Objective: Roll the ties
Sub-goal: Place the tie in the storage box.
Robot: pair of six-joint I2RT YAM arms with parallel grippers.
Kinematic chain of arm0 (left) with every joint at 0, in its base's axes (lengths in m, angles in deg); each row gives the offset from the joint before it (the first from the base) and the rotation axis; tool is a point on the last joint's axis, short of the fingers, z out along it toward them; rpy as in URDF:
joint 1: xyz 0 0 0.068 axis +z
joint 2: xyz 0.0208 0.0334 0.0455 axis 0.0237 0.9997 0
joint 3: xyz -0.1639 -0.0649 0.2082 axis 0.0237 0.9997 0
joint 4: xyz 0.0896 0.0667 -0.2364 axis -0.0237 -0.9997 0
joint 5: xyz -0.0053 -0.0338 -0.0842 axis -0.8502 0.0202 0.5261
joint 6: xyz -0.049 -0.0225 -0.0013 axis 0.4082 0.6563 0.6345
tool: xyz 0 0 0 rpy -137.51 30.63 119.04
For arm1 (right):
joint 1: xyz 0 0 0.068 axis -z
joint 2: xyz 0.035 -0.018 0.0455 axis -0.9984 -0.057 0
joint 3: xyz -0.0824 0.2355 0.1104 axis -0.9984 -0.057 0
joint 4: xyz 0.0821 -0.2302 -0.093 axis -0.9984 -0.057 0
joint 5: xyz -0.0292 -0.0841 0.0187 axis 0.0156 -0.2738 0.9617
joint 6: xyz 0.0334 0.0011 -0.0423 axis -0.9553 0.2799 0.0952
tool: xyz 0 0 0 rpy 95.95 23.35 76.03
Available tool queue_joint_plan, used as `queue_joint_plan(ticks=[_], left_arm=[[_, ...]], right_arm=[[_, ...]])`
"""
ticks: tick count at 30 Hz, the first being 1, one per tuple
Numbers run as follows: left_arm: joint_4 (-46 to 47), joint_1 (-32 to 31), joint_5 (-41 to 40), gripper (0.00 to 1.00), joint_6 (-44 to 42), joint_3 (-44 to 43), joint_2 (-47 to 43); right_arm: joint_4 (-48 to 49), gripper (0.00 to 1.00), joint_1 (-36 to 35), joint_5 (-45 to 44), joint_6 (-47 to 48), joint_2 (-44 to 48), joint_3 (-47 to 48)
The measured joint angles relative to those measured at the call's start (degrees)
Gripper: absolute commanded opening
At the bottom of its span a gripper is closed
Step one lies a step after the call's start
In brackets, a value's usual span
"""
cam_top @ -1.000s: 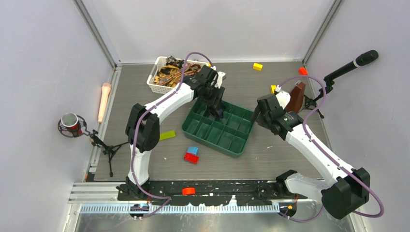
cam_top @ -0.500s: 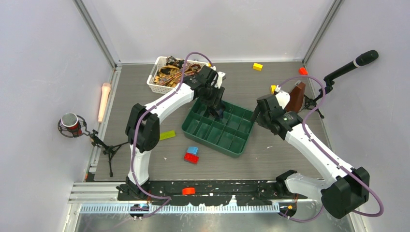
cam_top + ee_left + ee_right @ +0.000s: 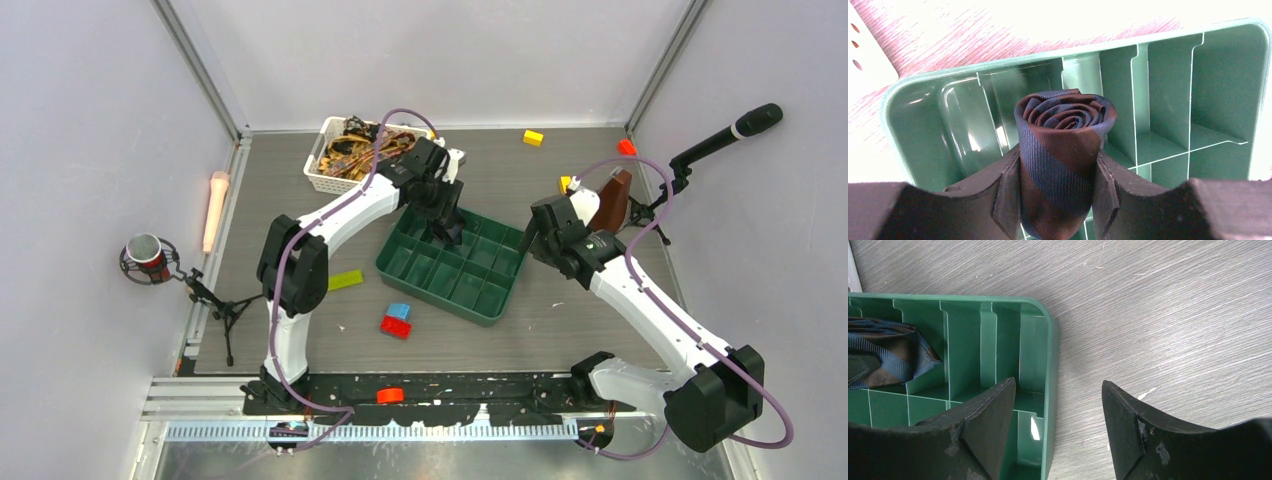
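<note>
Nearest the arm bases, a red brick (image 3: 395, 326) and a blue brick (image 3: 399, 311) lie touching on the bench (image 3: 480, 170). A lime piece (image 3: 347, 280) lies just beyond them to the left. None of these has moved over the last second.

Next comes the green tray (image 3: 450, 280), set at an angle, in the same spot as before. The right pincer (image 3: 1058, 385) is spread and holds nothing. It straddles the tray's right corner wall, with one finger (image 3: 990, 420) over a compartment and the other over bare bench. Neither finger touches the wall. It has stayed put.

Further in, the left pincer (image 3: 1057, 155) is pinching the rolled tie (image 3: 1063, 125), a tight coil of brown and navy stripes. Its spiral end faces the wrist camera, and it is squeezed on both sides. The coil hangs over a compartment in the tray's far part, close to a rounded corner. Whether its lower end rests on the tray floor is hidden. Grip and tie look the same as in the earlier frames. The one change is that the left arm's elbow sits a touch further left.

Beyond the tray's far-left side stands a white basket (image 3: 322, 170) heaped with loose ties (image 3: 360, 150) in brown, gold and black, undisturbed.

Farthest off, a yellow brick (image 3: 533, 138) and an orange brick (image 3: 627, 147) lie near the back wall, as they did before.
</note>
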State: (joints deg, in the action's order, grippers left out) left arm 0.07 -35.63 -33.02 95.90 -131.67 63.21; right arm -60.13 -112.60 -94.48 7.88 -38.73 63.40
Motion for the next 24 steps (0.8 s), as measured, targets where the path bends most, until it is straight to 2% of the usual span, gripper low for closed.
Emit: queue_joint_plan(ticks=[9, 24], left_arm=[[0.9, 0.2, -0.4, 0.17, 0.0, 1.1, -0.7], [1.7, 1.0, -1.6, 0.17, 0.0, 2.1, -1.5]], right_arm=[[-0.1, 0.70, 0.0, 0.0, 0.0, 0.0, 0.0], [-0.1, 0.70, 0.0, 0.0, 0.0, -0.5, -0.2]])
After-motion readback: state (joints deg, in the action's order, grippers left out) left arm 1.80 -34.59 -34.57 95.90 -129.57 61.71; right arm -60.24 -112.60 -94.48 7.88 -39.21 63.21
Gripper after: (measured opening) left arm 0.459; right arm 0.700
